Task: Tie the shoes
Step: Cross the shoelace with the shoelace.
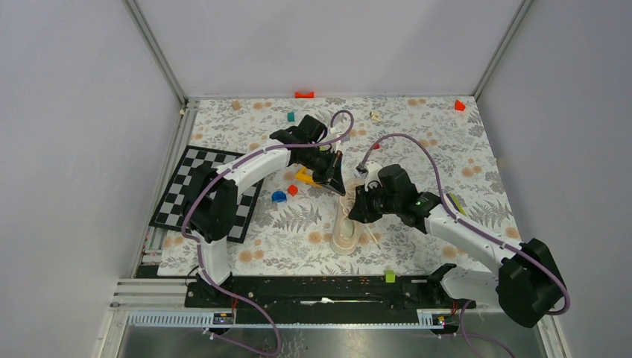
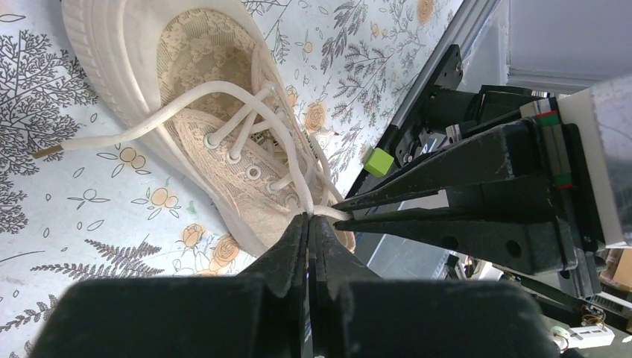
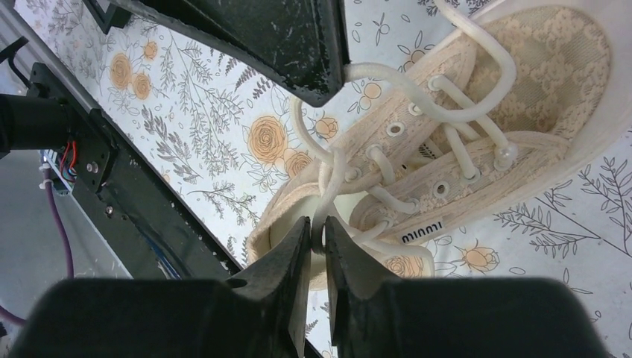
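Near the table [image 1: 462, 142] front, between the arms, lies the shoe [image 1: 344, 231], and just over it the left gripper [image 2: 309, 218] is clamped tight on a lace [image 2: 302, 175] while the right gripper [image 3: 319, 233] pinches lace in a narrow gap, seemingly holding the strands taut for knotting.

Beneath my jaws: bench [image 1: 484, 149] under a floral-print cloth [image 1: 291, 250]. Beyond my jaws and to either side: plain grey walls [image 1: 313, 45], metal corner posts [image 1: 156, 52], even light.
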Tool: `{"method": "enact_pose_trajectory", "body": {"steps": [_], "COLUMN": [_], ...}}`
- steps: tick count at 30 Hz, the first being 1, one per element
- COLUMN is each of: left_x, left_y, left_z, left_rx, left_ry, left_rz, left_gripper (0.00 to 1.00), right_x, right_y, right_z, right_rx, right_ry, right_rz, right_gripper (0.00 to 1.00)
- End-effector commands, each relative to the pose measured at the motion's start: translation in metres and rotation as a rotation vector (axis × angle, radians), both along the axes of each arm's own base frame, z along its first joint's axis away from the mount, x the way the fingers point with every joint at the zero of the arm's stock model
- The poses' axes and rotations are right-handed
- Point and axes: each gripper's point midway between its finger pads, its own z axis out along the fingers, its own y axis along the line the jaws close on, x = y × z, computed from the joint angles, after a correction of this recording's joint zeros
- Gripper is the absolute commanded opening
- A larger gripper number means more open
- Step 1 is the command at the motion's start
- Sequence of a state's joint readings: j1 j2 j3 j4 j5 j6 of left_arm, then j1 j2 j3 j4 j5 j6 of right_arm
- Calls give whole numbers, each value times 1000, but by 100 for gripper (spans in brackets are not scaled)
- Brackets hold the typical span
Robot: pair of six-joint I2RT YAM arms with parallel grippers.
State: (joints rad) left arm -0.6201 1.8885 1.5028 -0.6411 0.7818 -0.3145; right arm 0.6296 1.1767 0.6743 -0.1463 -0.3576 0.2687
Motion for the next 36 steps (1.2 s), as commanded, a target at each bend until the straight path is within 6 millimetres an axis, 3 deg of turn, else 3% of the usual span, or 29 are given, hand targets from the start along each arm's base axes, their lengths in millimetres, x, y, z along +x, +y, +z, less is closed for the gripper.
{"method": "enact_pose_trajectory", "body": {"steps": [1,8,19,28,36], "left_x": [3,3,0,-10,-10], "left_y": [-2,-2,0,11,12], "left_z": [2,1,-1,-11,-11], "left_rx": [-27,-28,-23,-11,-39], "left_ry": [-11,-9,-5,-34,-82], "left_rz": [-7,-6,-7,-19,-1], "left_gripper": [0,0,0,0,0], "right_x": [-2,-11,-8,-9,-14], "right_y": [15,20,19,14,14], "right_z": [19,17,-11,8,1], "right_rx": [46,44,-48,-10,-1], "right_ry": [-19,20,59,23,64], "right_rz": [63,110,72,15,4], "right_gripper": [21,24,26,43,49]}}
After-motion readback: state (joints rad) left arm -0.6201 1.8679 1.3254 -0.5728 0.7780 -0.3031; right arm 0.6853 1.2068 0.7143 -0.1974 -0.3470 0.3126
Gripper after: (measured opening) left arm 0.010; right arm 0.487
